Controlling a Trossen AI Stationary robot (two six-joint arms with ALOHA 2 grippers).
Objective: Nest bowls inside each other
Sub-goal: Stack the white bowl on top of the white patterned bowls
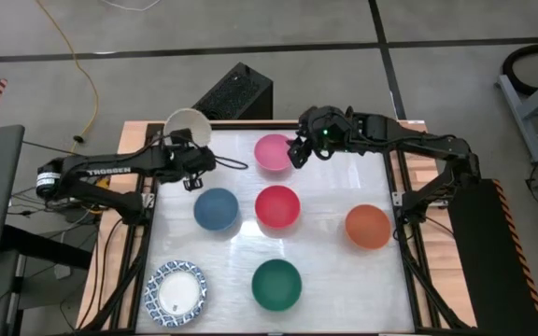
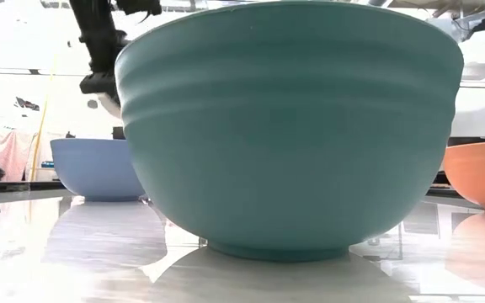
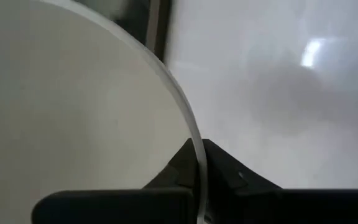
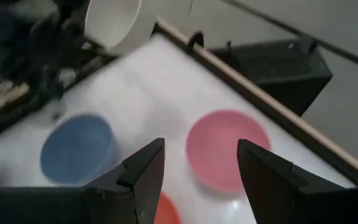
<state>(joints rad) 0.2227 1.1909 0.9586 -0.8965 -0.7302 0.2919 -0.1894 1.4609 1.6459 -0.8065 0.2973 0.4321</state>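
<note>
High view, looking straight down: seven bowls visible. Held at the table's (image 1: pixel 344 201) far left corner, tilted, a cream bowl (image 1: pixel 188 127), its rim pinched by the clenched left gripper (image 1: pixel 192 164). Placed on the white surface: pink bowl (image 1: pixel 273 152) at the far edge, blue bowl (image 1: pixel 216 208) and red bowl (image 1: pixel 277 207) side by side in the middle, orange bowl (image 1: pixel 368 227) to the right, dark green bowl (image 1: pixel 276 285) near the front, blue-patterned white bowl (image 1: pixel 176 292) at the front left. Poised just beside the pink bowl, the right gripper (image 1: pixel 299 150), jaws about half open and empty. Nothing nested yet, apart perhaps from the patterned bowl, possibly a stack, though hard to tell from above.

Risks from here: grip limited to a thin rim edge, so a chance of the cream bowl swivelling or slipping out during travel. Also a chance of collision, both arms close together at the far side. Possible toppling or skidding if lowered off-centre into another bowl.

Left wrist view: showed what the overhead could not, the cream rim (image 3: pixel 191 134) seated between the dark fingers (image 3: pixel 225 171), one inside, one outside the wall. Right wrist view: confirmed half-parted jaws of that gripper (image 4: pixel 201 158) framing the pink bowl (image 4: pixel 227 149), with the lifted cream bowl (image 4: pixel 114 22) beyond. Low view: filled almost wholly by the green bowl (image 2: pixel 289 126), hiding most others; only the blue (image 2: pixel 98 168) and orange (image 2: pixel 481 172) bowls peeked past.
</note>
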